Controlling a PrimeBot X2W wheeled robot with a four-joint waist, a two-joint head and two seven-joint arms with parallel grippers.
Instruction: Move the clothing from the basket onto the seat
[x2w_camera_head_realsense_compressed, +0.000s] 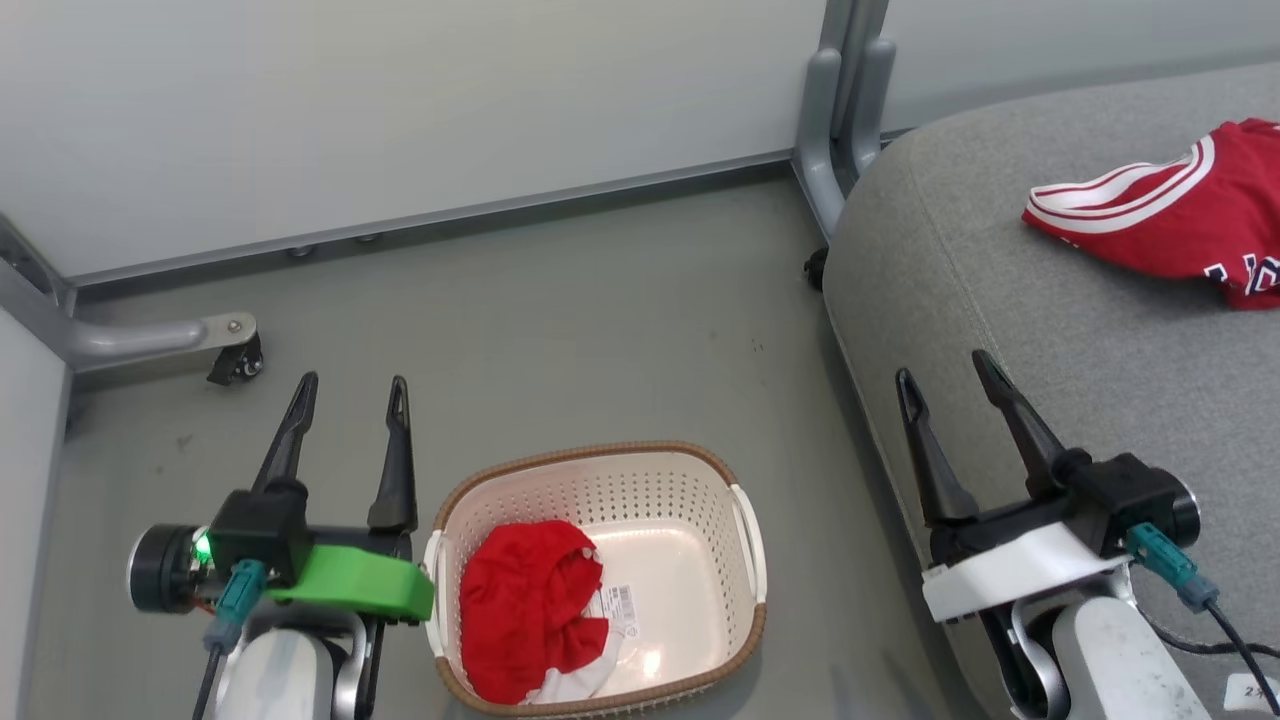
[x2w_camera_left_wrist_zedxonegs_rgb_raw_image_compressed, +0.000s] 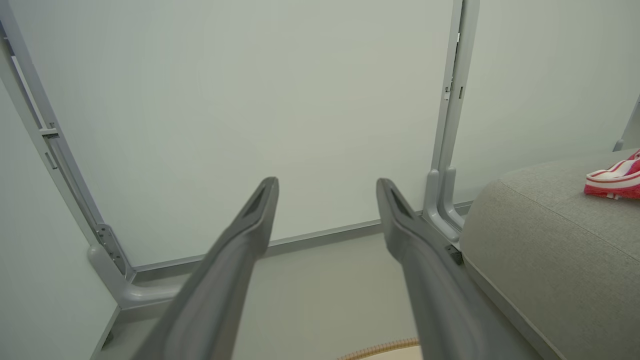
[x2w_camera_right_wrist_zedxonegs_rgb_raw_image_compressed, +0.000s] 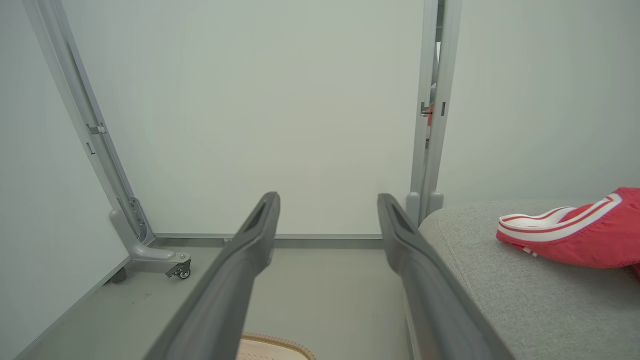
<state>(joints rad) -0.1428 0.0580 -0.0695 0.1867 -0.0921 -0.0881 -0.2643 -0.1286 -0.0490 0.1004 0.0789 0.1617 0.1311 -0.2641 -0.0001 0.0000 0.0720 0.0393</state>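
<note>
The cream basket (x2w_camera_head_realsense_compressed: 700, 480) with a brown rim stands on the floor at the bottom middle of the head view. Crumpled red shorts (x2w_camera_head_realsense_compressed: 530, 605) with white trim lie in its left half, beside a paper label (x2w_camera_head_realsense_compressed: 613, 607). A red jersey (x2w_camera_head_realsense_compressed: 1180, 215) with white stripes lies on the grey seat (x2w_camera_head_realsense_compressed: 1000, 280) at the right; it also shows in the wrist views as a red jersey (x2w_camera_left_wrist_zedxonegs_rgb_raw_image_compressed: 617, 177) and red jersey (x2w_camera_right_wrist_zedxonegs_rgb_raw_image_compressed: 575, 232). My left gripper (x2w_camera_head_realsense_compressed: 350, 400) hangs open left of the basket. Over the seat's edge my right gripper (x2w_camera_head_realsense_compressed: 945, 375) is open and empty.
Pale partition walls on grey posts close off the back; a post foot (x2w_camera_head_realsense_compressed: 835, 150) stands by the seat's corner and a caster wheel (x2w_camera_head_realsense_compressed: 237, 362) sits at the left. Bare grey floor (x2w_camera_head_realsense_compressed: 600, 330) lies between the basket and the wall.
</note>
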